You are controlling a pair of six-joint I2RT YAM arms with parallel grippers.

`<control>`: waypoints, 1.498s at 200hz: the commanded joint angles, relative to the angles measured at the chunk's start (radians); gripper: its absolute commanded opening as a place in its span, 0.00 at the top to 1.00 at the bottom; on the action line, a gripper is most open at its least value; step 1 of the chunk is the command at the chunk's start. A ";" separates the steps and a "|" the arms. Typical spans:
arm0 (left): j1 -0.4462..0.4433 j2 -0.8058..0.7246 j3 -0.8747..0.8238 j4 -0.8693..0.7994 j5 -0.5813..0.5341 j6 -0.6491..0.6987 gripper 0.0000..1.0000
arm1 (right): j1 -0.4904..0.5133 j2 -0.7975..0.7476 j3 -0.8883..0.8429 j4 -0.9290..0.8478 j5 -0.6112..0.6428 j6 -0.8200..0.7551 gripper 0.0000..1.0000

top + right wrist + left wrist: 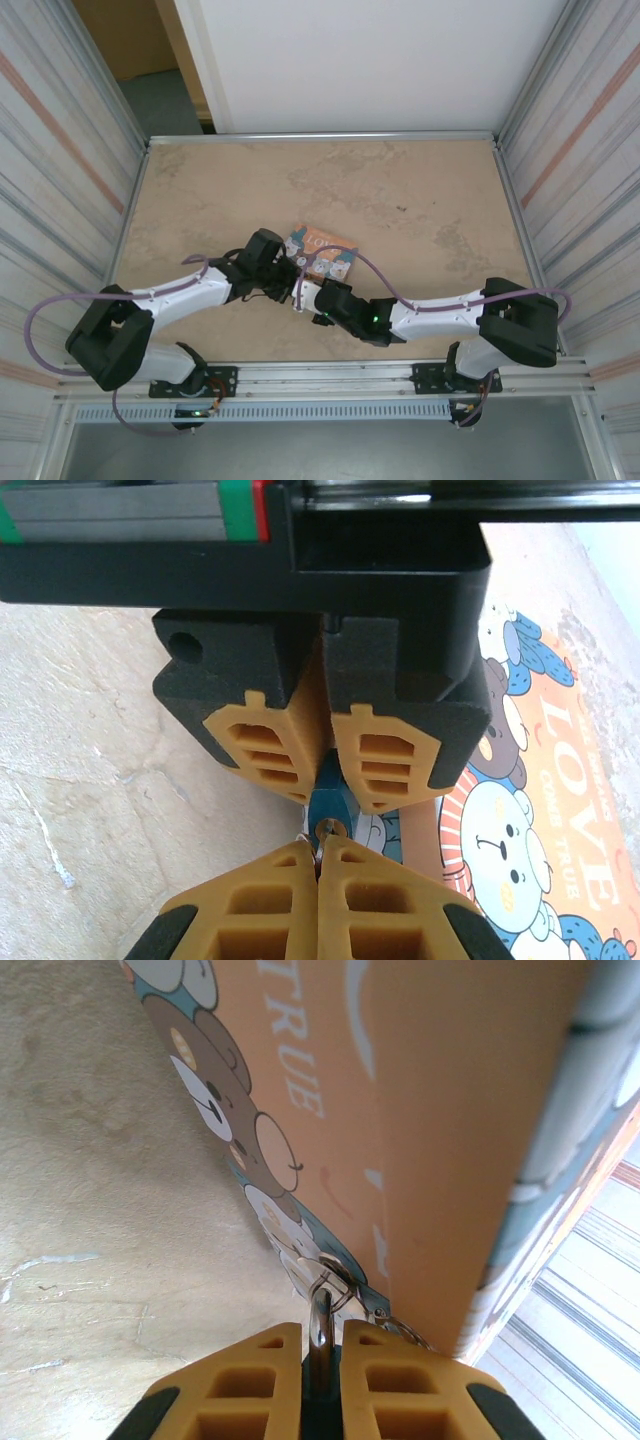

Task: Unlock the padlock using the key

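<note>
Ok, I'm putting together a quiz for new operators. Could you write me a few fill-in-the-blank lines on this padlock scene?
1. The left gripper is shut on the small blue-teal ____.
2. The right gripper, facing it tip to tip, has its jaws ____.
3. The biggest word printed on the box reads ____.

Missing words: padlock; shut; LOVE.

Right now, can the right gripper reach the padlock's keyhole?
Probably yes: the left gripper holds the padlock with its keyhole end facing the right gripper, whose shut tips sit just short of it, nothing between.
</note>
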 commanded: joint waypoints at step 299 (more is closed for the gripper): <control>-0.079 0.075 0.026 0.054 -0.044 -0.025 1.00 | -0.243 0.031 0.001 -0.067 -0.336 1.106 1.00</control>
